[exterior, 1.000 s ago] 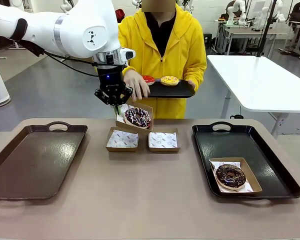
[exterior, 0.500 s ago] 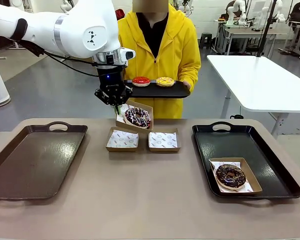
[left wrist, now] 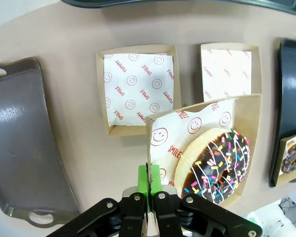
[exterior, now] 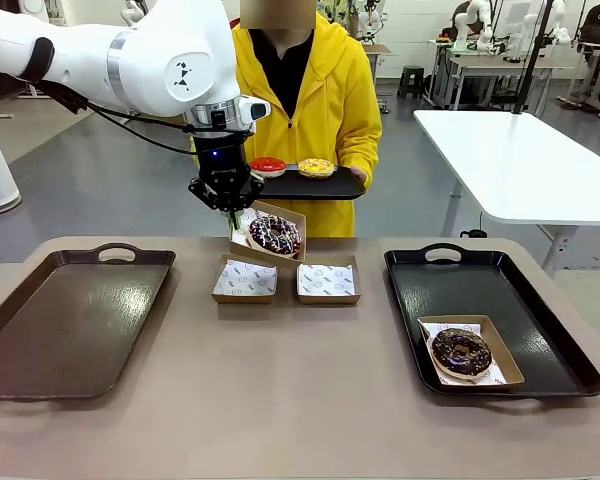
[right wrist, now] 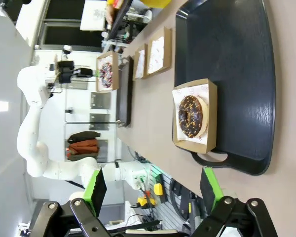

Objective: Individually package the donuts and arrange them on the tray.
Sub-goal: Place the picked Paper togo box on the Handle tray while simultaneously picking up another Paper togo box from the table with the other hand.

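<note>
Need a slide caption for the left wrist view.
Robot's left hand pinches the wall of a paper-lined box carrying the sprinkled donut, above two empty boxes.

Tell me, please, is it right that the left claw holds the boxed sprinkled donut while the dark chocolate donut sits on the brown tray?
No: the front view shows the dark chocolate donut on the black tray; the left claw does hold the boxed sprinkled donut.

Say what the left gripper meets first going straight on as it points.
Likely bare table beside an empty box; depth unclear. The left gripper is shut on the held box with the sprinkled donut.
</note>
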Robot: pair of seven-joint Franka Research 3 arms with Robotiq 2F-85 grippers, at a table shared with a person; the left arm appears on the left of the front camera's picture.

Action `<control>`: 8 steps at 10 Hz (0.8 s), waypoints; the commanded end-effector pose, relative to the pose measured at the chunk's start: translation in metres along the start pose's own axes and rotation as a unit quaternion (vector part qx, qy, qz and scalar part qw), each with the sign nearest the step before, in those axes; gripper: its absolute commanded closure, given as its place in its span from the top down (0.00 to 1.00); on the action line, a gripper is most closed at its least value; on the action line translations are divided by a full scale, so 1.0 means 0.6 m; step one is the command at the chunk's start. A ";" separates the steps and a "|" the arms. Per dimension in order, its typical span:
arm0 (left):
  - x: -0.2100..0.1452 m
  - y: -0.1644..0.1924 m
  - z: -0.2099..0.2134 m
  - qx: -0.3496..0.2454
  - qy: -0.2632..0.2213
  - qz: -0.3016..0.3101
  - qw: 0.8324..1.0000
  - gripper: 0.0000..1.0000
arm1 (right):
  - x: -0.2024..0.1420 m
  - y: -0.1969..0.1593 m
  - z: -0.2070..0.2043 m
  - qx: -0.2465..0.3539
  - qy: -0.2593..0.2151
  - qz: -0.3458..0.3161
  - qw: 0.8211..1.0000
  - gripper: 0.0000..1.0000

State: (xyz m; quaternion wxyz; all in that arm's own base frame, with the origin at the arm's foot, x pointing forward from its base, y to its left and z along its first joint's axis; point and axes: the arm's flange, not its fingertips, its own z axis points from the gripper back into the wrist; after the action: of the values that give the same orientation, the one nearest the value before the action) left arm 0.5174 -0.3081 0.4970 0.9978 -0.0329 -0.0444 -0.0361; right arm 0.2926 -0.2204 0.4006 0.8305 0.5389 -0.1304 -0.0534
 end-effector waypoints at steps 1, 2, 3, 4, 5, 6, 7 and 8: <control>-0.039 0.062 0.032 -0.011 0.005 -0.034 0.999 0.01 | 0.050 0.073 -0.035 -0.064 0.020 0.006 0.998 1.00; -0.058 0.084 0.045 -0.015 0.002 -0.039 0.999 0.01 | 0.067 0.119 -0.056 -0.083 0.030 0.014 0.996 1.00; -0.083 0.109 0.059 -0.012 0.002 -0.047 0.999 0.01 | 0.091 0.181 -0.094 -0.099 0.041 0.026 0.994 1.00; -0.104 0.128 0.065 0.001 0.000 -0.049 0.999 0.01 | 0.111 0.225 -0.135 -0.118 0.045 0.036 0.991 1.00; -0.124 0.149 0.063 0.008 0.001 -0.042 0.999 0.01 | 0.129 0.258 -0.180 -0.135 0.051 0.039 0.989 1.00; -0.145 0.173 0.056 0.006 0.004 -0.037 0.999 0.01 | 0.143 0.282 -0.228 -0.152 0.057 0.043 0.986 1.00; -0.166 0.198 0.053 -0.006 -0.004 -0.037 0.999 0.01 | 0.155 0.302 -0.273 -0.169 0.058 0.051 0.983 1.00; -0.186 0.224 0.048 -0.006 -0.012 -0.038 0.999 0.01 | 0.166 0.318 -0.322 -0.188 0.056 0.059 0.979 1.00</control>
State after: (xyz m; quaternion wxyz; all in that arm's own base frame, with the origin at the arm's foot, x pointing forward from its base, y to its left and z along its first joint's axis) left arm 0.4279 -0.1804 0.5117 0.9970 -0.0191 -0.0401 -0.0631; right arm 0.4144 -0.0048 0.5223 0.9196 0.3795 -0.1001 0.0160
